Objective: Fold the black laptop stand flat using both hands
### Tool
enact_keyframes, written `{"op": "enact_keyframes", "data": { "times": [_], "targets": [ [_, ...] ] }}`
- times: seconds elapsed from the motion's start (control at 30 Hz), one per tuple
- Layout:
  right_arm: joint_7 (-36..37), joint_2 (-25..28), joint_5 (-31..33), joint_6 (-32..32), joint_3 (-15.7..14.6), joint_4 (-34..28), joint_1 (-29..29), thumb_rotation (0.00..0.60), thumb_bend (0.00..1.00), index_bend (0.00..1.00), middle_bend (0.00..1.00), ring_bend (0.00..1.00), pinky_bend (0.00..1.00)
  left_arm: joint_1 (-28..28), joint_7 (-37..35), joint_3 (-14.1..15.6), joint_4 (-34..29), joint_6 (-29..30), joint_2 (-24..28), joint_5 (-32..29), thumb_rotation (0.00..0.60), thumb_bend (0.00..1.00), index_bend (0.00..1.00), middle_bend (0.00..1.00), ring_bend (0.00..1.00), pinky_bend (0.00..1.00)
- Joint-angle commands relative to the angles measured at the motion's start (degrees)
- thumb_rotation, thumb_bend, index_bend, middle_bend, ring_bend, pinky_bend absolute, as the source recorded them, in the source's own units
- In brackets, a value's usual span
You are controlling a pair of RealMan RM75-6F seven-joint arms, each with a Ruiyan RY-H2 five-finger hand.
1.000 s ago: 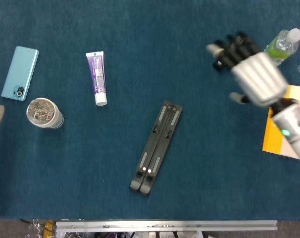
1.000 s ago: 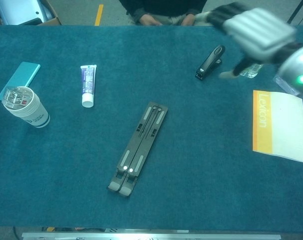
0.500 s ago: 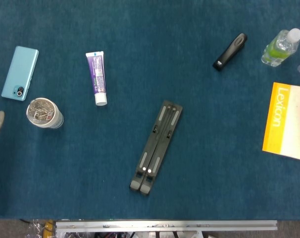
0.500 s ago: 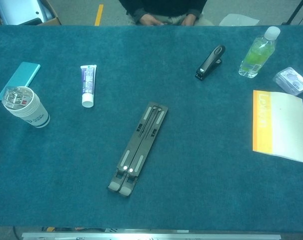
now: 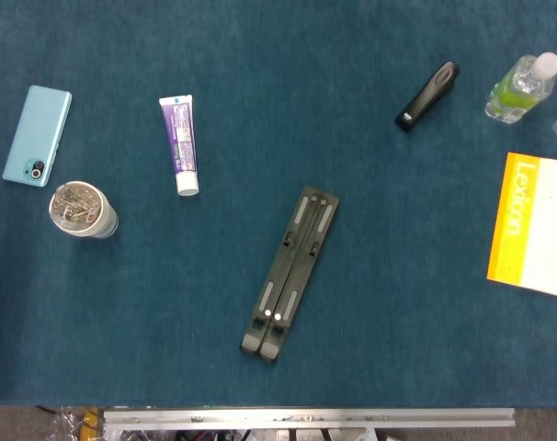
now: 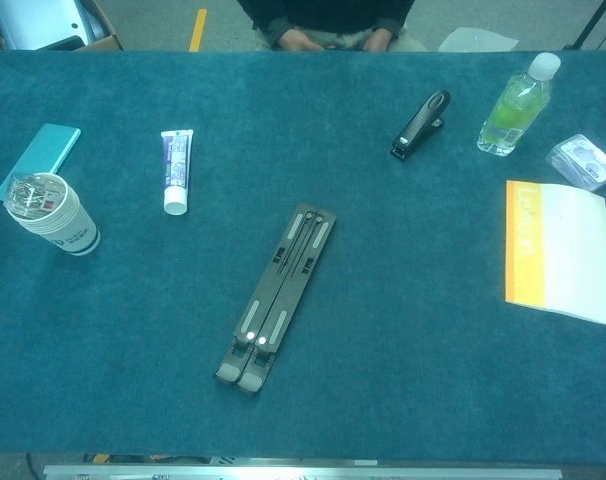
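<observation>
- Laptop stand (image 5: 290, 272) is seen lying flat and folded, its two black bars pressed together side by side, on the blue table cloth (image 5: 389, 276) near the middle of the table, set on a slant from lower left to upper right.
- No hand is seen touching the stand in either view; both hands are out of frame, so the state of their fingers cannot be told.
- A purple toothpaste tube (image 5: 178, 144) is laid to the upper left of the stand, well apart from it.
- Further left, a paper cup (image 5: 81, 209) is stood upright, with a light blue phone (image 5: 37, 135) lying just above it.
- A black stapler (image 5: 426, 96) is placed to the upper right, and a bottle of green liquid (image 5: 517, 86) is set near the right edge.
- A yellow and white booklet (image 5: 534, 225) marked "Lexicon" is laid flat at the right.
</observation>
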Motion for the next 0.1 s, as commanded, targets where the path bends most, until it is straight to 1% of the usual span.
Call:
{"op": "enact_keyframes", "data": {
  "times": [0.03, 0.1],
  "targets": [
    [0.18, -0.10, -0.37, -0.03, 0.50, -0.09, -0.58, 0.600, 0.07, 0.00, 0.16, 0.01, 0.00, -0.09, 0.29, -0.06, -0.02, -0.31, 0.00, -0.10, 0.600, 0.34, 0.00, 0.00, 0.00, 0.00],
    [0.43, -0.13, -0.47, -0.13, 0.83, -0.06, -0.98, 0.600, 0.07, 0.00, 0.16, 0.01, 0.00, -0.16, 0.40, -0.11, -0.15, -0.45, 0.00, -0.12, 0.600, 0.34, 0.00, 0.00, 0.00, 0.00]
  ]
}}
